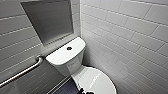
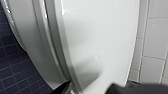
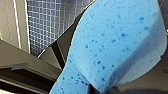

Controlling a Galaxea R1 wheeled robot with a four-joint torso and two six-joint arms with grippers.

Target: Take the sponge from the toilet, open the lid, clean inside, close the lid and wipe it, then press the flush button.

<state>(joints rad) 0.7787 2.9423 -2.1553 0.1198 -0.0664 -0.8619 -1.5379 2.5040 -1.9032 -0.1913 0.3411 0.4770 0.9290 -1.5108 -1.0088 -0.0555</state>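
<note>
1. R gripper [image 3: 103,90] is clenched on the sponge [image 3: 112,45]. I judge it's held there so the other arm can work the lid.
2. L gripper [image 2: 93,88] sits at the rim of the lid [image 2: 100,42], tips spread either side, prob. to get under the edge & lift. View is blurry, so not certain.
3. Lid lies shut on the toilet [image 1: 75,67], so inside isn't reachable yet. Flush button [image 1: 69,48] sits mid tank top [image 1: 60,57], nothing near it.

No readable text, no labels or numbers on the toilet [image 1: 65,60]
</note>
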